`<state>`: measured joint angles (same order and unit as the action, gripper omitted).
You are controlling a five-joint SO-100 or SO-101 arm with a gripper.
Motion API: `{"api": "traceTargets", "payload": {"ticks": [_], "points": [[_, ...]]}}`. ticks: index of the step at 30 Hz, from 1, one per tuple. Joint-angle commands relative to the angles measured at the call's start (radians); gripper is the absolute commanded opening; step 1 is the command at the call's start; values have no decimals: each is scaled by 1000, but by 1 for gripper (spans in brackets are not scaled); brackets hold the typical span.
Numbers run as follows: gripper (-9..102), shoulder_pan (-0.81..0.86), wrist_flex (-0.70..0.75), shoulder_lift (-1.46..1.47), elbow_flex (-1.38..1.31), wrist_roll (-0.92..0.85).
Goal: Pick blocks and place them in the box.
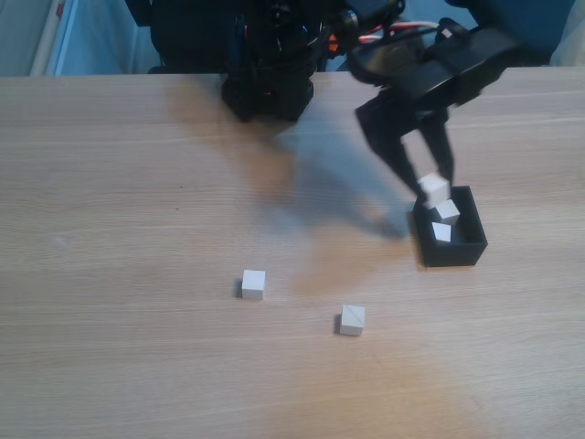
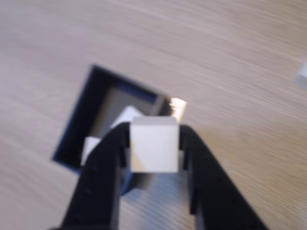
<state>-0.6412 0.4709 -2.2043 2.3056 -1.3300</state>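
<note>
Black and thin-walled, the box [image 1: 462,251] sits on the wooden table [image 1: 137,229] at the right of the fixed view, with two white cubes [image 1: 446,212] inside it (one behind the other). Just above its rear-left corner the gripper [image 1: 433,190] is clamped on a third cube [image 2: 154,145], which the wrist view shows pinched between both fingers [image 2: 103,167]. Two loose cubes [image 1: 253,284] lie apart on the table, well left of the box.

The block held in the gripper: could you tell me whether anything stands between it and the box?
Nothing visible does. The gripper holds the block over the rear edge of the box, whose top is open. Two blocks already lie inside, leaving some floor free.
</note>
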Motion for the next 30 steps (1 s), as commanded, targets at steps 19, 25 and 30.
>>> {"api": "traceTargets", "payload": {"ticks": [19, 25, 30], "points": [[15, -77, 32, 44, -115, -28], [10, 11, 107, 23, -124, -14], [13, 202, 173, 0, -100, -18]]}}
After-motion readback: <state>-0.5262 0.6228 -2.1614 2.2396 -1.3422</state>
